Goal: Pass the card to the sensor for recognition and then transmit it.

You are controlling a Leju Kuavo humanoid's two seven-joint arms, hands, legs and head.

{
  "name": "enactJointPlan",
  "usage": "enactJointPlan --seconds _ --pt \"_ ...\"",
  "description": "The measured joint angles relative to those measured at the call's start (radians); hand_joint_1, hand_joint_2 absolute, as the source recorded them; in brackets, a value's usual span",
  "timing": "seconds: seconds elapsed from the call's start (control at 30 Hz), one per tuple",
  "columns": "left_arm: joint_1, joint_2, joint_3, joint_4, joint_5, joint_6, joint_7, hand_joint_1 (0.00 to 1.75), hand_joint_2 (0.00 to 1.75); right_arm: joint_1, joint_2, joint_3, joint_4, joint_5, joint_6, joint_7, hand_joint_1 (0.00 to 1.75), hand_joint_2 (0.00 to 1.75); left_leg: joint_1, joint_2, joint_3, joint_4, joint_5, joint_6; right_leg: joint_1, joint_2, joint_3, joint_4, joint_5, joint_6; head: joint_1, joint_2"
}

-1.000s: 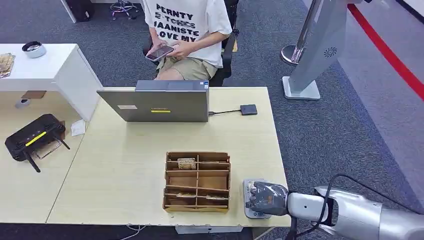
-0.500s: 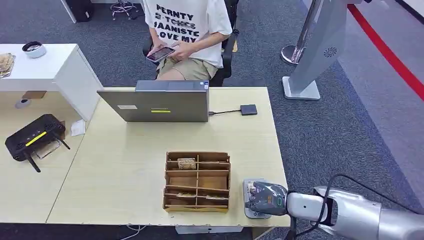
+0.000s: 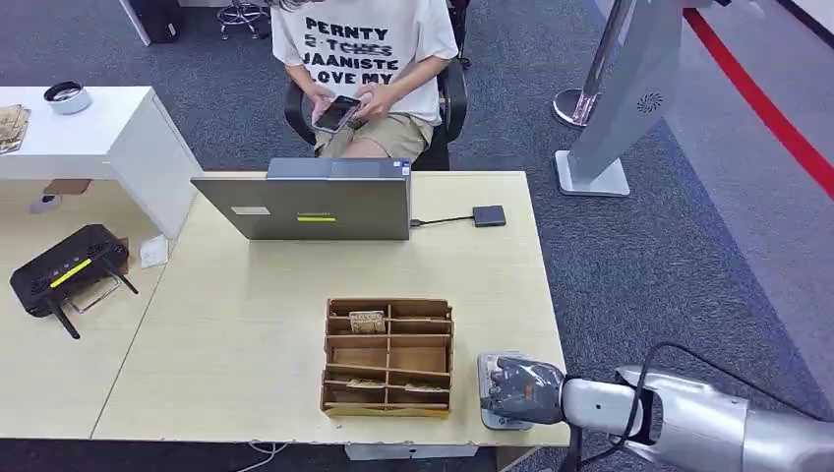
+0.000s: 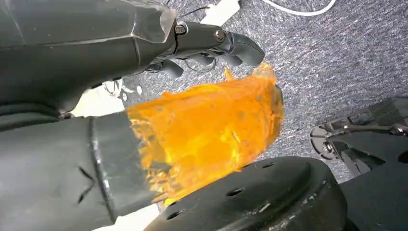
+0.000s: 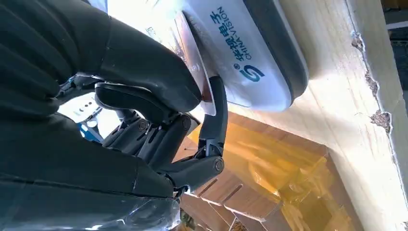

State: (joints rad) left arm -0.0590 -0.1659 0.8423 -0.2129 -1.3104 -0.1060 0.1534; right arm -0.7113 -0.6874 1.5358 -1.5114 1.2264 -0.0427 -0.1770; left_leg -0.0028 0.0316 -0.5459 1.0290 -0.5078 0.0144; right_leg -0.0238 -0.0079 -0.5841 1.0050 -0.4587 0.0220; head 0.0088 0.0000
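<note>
A white and grey card sensor lies at the table's front right corner, next to the wooden organizer. My right hand rests over the sensor, its silver arm coming in from the right. In the right wrist view the hand pinches a thin pale card between thumb and a finger. The card is held at an angle to the sensor, which bears blue lettering. My left hand hangs over grey carpet, holding nothing, with its fingers loosely bent.
An open grey laptop stands at the table's far side, cabled to a small black hub. A person sits behind it with a phone. A black router lies on the left desk. A grey stand rises at right.
My right hand stays on the sensor, shifting only slightly. The seated person has turned and moved the phone toward the middle of the lap.
</note>
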Motion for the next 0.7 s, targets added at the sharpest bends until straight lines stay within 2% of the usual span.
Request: enactJointPlan --seconds 0.2,0.37,0.57,0.7 --pt "0.0 0.0 0.001 0.0 0.0 0.004 -0.004 0.0 0.0 0.0 0.002 0.0 0.0 0.011 -0.011 0.005 1.75 1.75 0.0 0.0 0.0 0.0 0.0 0.0 0.0 0.0 0.0 0.0 0.0 0.0 0.0 0.0" --pt "0.0 0.0 0.003 0.0 0.0 0.006 -0.006 0.0 0.0 0.002 0.004 0.0 0.004 0.029 -0.05 0.045 1.75 1.75 0.0 0.0 0.0 0.0 0.0 0.0 0.0 0.0 0.0 0.0 0.0 0.0 0.0 0.0" --pt "0.0 0.0 0.005 0.0 0.0 0.007 -0.006 0.0 0.0 0.002 0.006 0.0 0.009 0.034 -0.062 0.065 1.75 1.75 0.0 0.0 -0.001 0.0 0.0 0.0 0.0 0.0 0.0 0.0 0.0 0.0 0.0 0.0" --pt "0.0 0.0 0.006 0.0 -0.003 0.011 -0.006 0.0 0.0 -0.001 0.01 -0.015 0.006 0.052 -0.097 0.108 1.75 1.75 0.0 0.0 -0.001 0.0 0.0 0.0 0.0 0.0 -0.001 0.0 0.0 0.0 0.0 0.0"
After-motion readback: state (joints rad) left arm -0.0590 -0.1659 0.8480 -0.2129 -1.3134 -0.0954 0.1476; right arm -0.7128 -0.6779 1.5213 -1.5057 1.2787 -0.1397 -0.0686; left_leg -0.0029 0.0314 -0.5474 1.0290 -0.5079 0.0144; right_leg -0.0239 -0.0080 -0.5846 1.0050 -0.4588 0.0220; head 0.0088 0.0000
